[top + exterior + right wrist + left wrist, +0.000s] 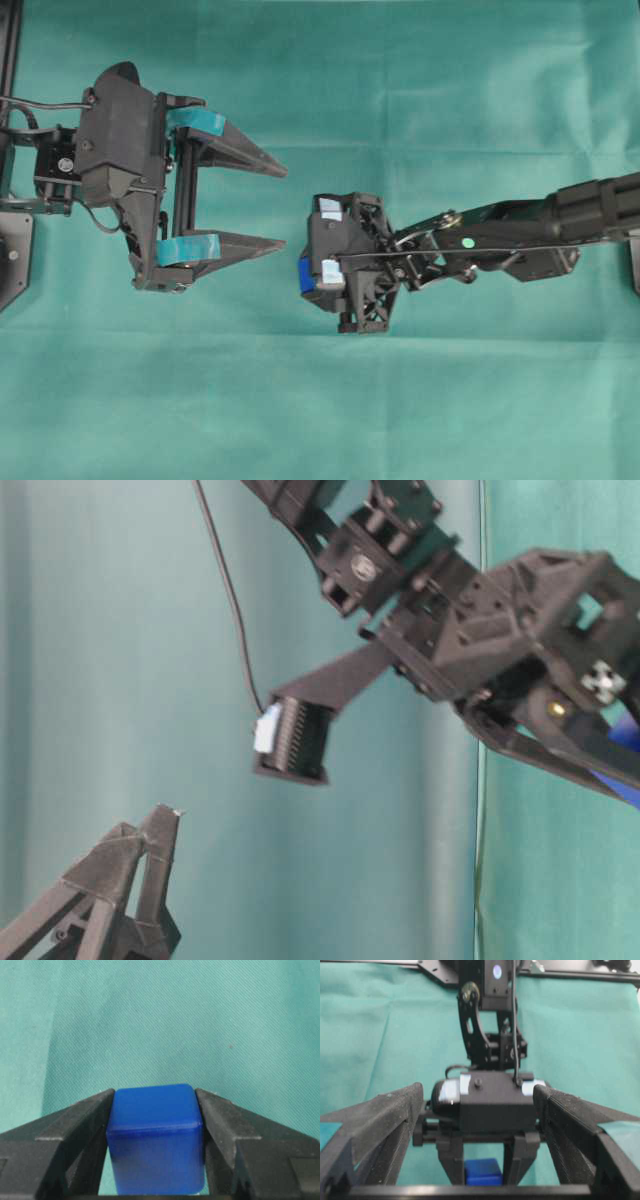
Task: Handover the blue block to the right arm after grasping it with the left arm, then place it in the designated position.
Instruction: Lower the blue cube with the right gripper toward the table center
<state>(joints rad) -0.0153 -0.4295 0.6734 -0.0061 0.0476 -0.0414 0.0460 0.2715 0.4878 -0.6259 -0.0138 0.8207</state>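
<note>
The blue block (155,1135) sits squeezed between the two all-black fingers of my right gripper (155,1091), which is shut on it and points down at the green cloth. From overhead only a sliver of the block (306,276) shows at the left edge of the right gripper's body. My left gripper (284,206), with teal-taped fingers, stands wide open and empty a short way to the left, its tips aimed at the right gripper. In the left wrist view the block (482,1171) hangs under the right gripper's body. The designated position is not in view.
Green cloth (330,400) covers the whole table. The right arm (520,235) stretches in from the right edge. A black frame and mount (12,200) stand at the left edge behind the left arm. A thin cable (230,600) hangs from the right arm.
</note>
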